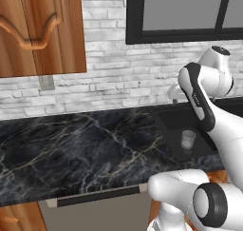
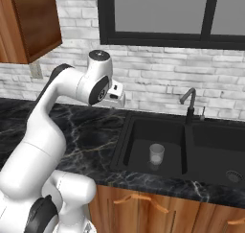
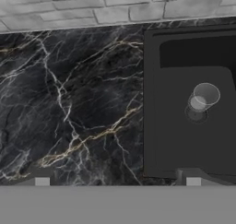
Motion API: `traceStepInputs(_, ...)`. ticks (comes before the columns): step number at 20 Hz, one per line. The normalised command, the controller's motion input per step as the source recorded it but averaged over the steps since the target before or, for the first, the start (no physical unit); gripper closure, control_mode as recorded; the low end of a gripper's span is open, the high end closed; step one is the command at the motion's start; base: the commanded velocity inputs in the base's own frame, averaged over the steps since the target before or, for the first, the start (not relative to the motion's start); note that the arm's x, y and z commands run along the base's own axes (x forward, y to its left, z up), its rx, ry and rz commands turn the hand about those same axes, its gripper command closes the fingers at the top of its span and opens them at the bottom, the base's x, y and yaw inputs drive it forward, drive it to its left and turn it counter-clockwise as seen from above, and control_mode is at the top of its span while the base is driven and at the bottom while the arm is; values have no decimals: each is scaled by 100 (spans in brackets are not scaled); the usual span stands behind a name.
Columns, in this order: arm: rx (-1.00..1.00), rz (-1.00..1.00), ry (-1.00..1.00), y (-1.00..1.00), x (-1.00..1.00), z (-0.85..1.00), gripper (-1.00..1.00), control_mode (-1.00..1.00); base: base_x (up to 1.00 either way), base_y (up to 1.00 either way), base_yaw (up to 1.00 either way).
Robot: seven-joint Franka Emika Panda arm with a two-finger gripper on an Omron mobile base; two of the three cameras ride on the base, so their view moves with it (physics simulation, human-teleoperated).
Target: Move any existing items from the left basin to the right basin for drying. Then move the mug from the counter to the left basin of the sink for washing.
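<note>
Translucent grey tumbler cup (image 2: 156, 154) is standing upright in the left basin (image 2: 139, 150) of the matte black double sink (image 2: 125, 131), over the round drain, touching nothing else; hand view is showing it at the right, rim facing up. Right basin (image 2: 215, 150) is lying past the central divider, with a drain at its near right corner. Slim dark curved faucet (image 2: 189, 102) is rising at the divider behind the basins. Pincer (image 2: 116, 99) is hanging high above the black marble table (image 1: 71, 149), left of the sink and well apart from the cup, fingers spread wide and pinching nothing. White arm (image 1: 204, 101) is bending over the sink edge in the left base view. Brick wall (image 2: 158, 78) and dark-framed window (image 2: 158, 16) are sitting behind.
</note>
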Motion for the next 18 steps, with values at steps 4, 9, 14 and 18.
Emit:
traceStepInputs(4,0,0,0,-2,1,0,-100,-100,0,0,0)
traceStepInputs(9,3,0,0,-26,0,0,-100,-100,0,0,0)
traceStepInputs(14,0,0,0,0,0,0,-100,100,-2,-81,0)
traceStepInputs(18,0,0,0,0,0,0,-100,100,-1,-73,0)
